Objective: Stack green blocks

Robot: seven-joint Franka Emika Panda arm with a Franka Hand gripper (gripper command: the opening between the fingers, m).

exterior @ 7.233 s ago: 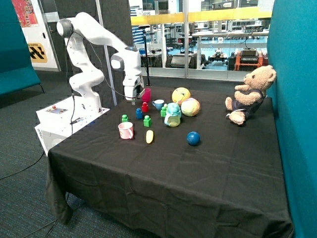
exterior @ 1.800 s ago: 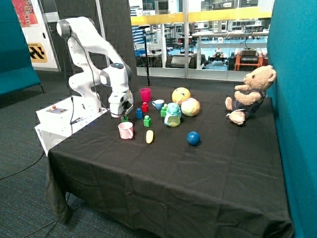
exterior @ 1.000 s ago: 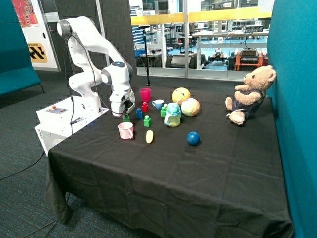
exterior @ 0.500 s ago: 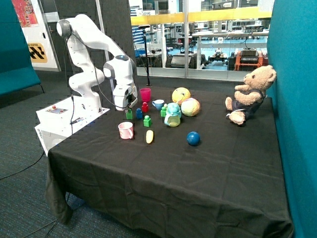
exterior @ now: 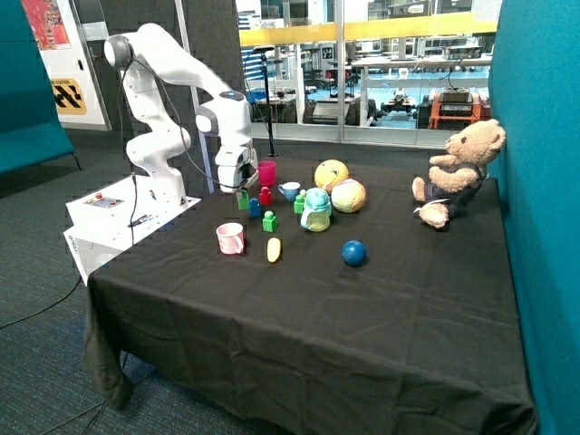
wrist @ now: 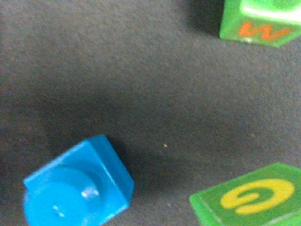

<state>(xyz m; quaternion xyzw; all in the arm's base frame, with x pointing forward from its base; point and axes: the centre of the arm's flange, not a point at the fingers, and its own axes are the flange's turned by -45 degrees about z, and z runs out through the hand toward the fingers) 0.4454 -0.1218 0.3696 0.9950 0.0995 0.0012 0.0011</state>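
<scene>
In the outside view my gripper (exterior: 241,191) hangs over the table's far left part, shut on a small green block (exterior: 243,201) held just above the cloth beside the blue brick (exterior: 255,209). A second green block (exterior: 269,221) stands on the cloth in front of the blue brick. A third green block (exterior: 299,204) sits next to the teal toy. The wrist view looks down on the blue brick (wrist: 77,188), a green block with an orange letter (wrist: 263,21) and a green block with a yellow letter (wrist: 254,200); no fingers show there.
A pink cup (exterior: 230,238) and a yellow piece (exterior: 274,249) lie nearer the front. A red brick (exterior: 265,195), magenta cup (exterior: 266,172), small light blue cup (exterior: 290,190), teal toy (exterior: 316,210), two balls (exterior: 340,186), a blue ball (exterior: 353,253) and a teddy bear (exterior: 458,172) stand further along.
The gripper came down on the green block behind the pink cup, closed on it, then lifted and carried it toward the blue and red bricks.
</scene>
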